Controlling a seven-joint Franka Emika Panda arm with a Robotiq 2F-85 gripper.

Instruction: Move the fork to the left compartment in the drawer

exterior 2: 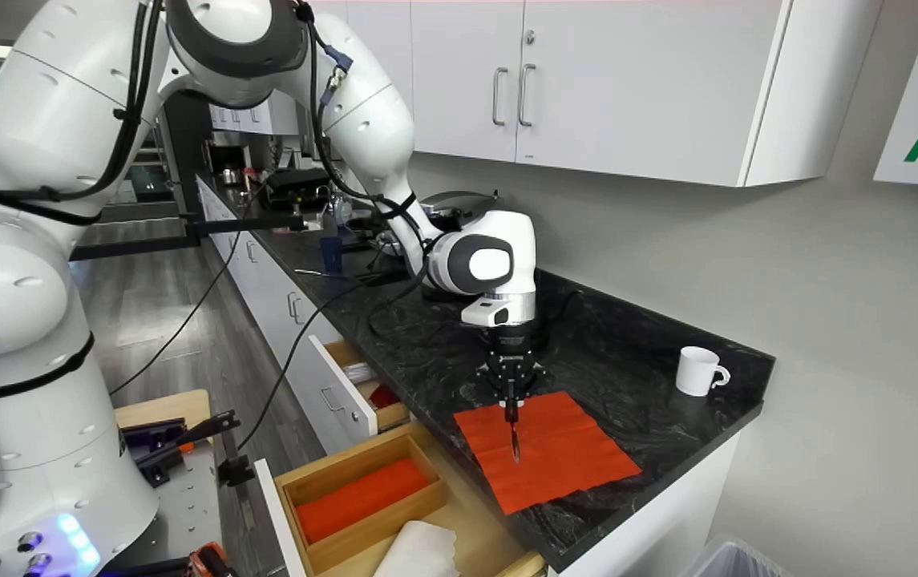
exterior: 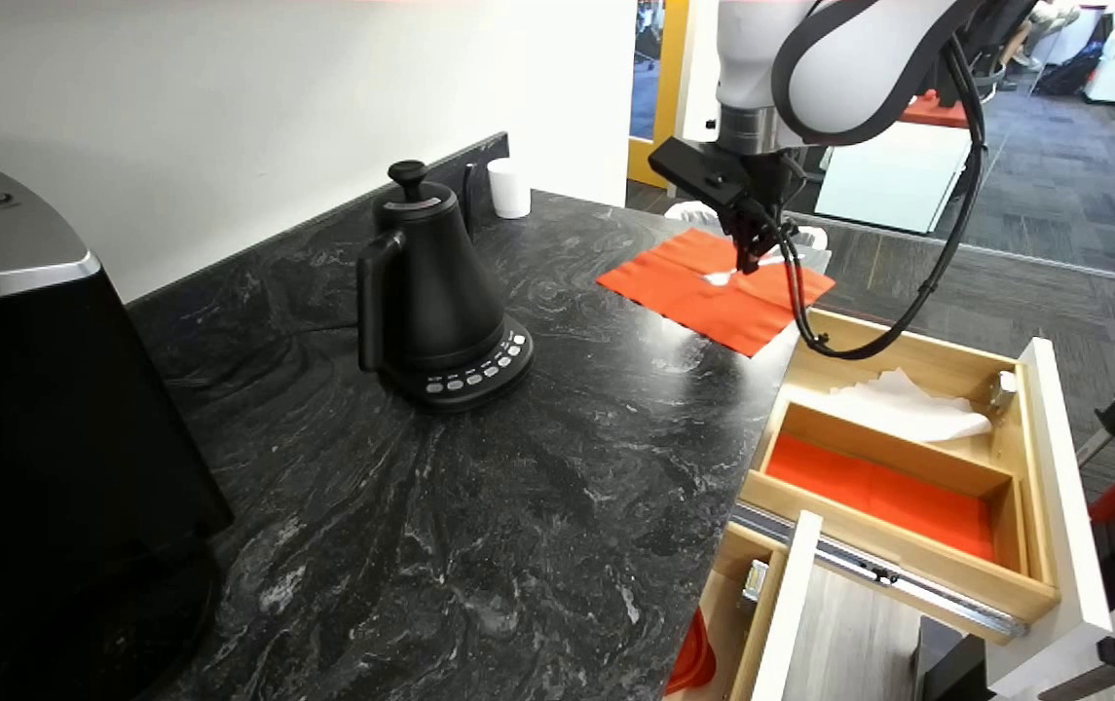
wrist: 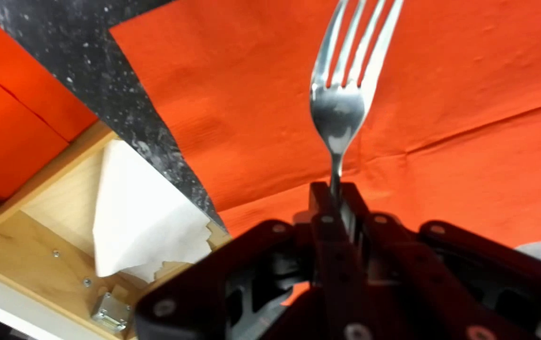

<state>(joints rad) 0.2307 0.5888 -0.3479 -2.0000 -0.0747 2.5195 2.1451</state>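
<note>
The fork (wrist: 339,108) is slim and silvery, its tines pointing away from the jaws in the wrist view. My gripper (wrist: 334,189) is shut on its handle; the handle's rear is hidden by the fingers. In both exterior views the gripper (exterior: 747,263) (exterior 2: 511,413) holds the fork (exterior: 719,278) (exterior 2: 515,442) roughly flat over the orange-red mat. I cannot tell whether the fork touches the mat. The light wooden drawer (exterior: 1044,438) (exterior 2: 382,525) stands open beside the counter. One compartment is lined orange-red; another section holds white paper. The drawer (wrist: 53,172) also shows in the wrist view.
The orange-red mat (exterior: 659,277) (exterior 2: 571,473) lies on the black counter (exterior: 518,526). A black kettle (exterior: 435,282) and a white mug (exterior 2: 697,371) stand on it. Another part-open drawer (exterior: 786,623) sits beside the wooden one. My cable (exterior: 893,331) hangs near the drawer.
</note>
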